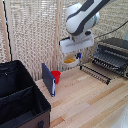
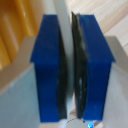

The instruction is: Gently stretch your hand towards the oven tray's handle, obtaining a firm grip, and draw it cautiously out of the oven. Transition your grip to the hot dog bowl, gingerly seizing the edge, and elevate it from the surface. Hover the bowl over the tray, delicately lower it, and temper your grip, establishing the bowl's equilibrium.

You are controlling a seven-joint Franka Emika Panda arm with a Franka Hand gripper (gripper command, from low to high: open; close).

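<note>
The gripper (image 2: 70, 65) was closed down on the thin white rim of the hot dog bowl (image 2: 63, 50), its two blue fingers (image 2: 47, 70) pressing dark pads against either side of the wall. In the exterior view the gripper (image 1: 78, 55) hung from the white arm (image 1: 81, 20) with the hot dog bowl (image 1: 70, 61) just below it, yellow-orange food showing inside; the bowl was held clear of the counter (image 1: 90, 100). The oven tray (image 1: 96, 71) lay toward the exterior view's right of the bowl, drawn out in front of the oven (image 1: 114, 54), its handle (image 1: 94, 74) nearest the bowl. A red cup (image 1: 56, 76) and a blue panel (image 1: 48, 79) stood near a black bin (image 1: 20, 97). The wrist view was blurred, but the bowl's yellow-orange contents showed along its left side.
</note>
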